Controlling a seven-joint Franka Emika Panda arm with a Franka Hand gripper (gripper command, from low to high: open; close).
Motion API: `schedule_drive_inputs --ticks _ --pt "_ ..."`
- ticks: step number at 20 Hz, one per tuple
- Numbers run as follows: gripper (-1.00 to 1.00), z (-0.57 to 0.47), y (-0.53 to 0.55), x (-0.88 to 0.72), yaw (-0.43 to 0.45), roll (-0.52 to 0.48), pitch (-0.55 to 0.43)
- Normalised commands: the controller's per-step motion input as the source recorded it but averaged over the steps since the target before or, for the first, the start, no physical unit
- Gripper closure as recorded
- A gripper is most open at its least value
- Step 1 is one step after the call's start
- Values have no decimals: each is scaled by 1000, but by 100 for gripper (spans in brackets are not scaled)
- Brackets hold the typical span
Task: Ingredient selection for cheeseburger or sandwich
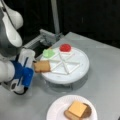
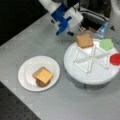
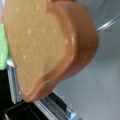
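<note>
A: Status of blue-and-white parallel gripper (image 1: 33, 65)?

B: Open at edge of tan square toy toast slice (image 1: 42, 66). Positioned at left edge of white round divided turntable tray (image 1: 75, 77) in a front view; at tray's upper left (image 2: 72, 30) in a front view. Fingers hidden behind slice edge.

A: Location of toast slice?

B: Over rim of tray, partly above wedge compartment beside green plastic lettuce leaf (image 1: 48, 52). Filling most of wrist view (image 3: 45, 47), broad face toward camera, green sliver at left edge.

A: Direction from gripper to slice?

B: Straight out from gripper tip toward tray centre. Flat face up, one edge at gripper, opposite edge free over tray.

A: Remaining ingredients on tray?

B: Lettuce leaf (image 2: 106, 44) and red round tomato disc (image 2: 115, 59), each in own wedge, adjacent compartments, well apart from gripper side.

A: State of sandwich stack?

B: On white round paper plate (image 2: 27, 75): yellow cheese square (image 2: 43, 75) on top, dark-brown round patty (image 2: 40, 83) and second tan toast slice (image 1: 70, 115) partly showing beneath, all overlapping. Plate well apart from gripper, across grey tabletop (image 2: 75, 105) from tray. No top slice on stack yet.
</note>
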Motion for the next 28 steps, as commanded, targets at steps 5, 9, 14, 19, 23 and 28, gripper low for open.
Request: schedule_drive_inputs --ticks 5,9,14,19,23,28 --pt "-100 -114 -155 120 5 376 -39" --pt "-100 12 -178 128 -2 322 -13" --pt "-100 130 -190 153 -13 300 21" --pt "-100 115 -114 226 -48 253 0" --pt "-100 39 -57 240 -53 218 0" --pt "-100 -5 -8 205 -47 196 11"
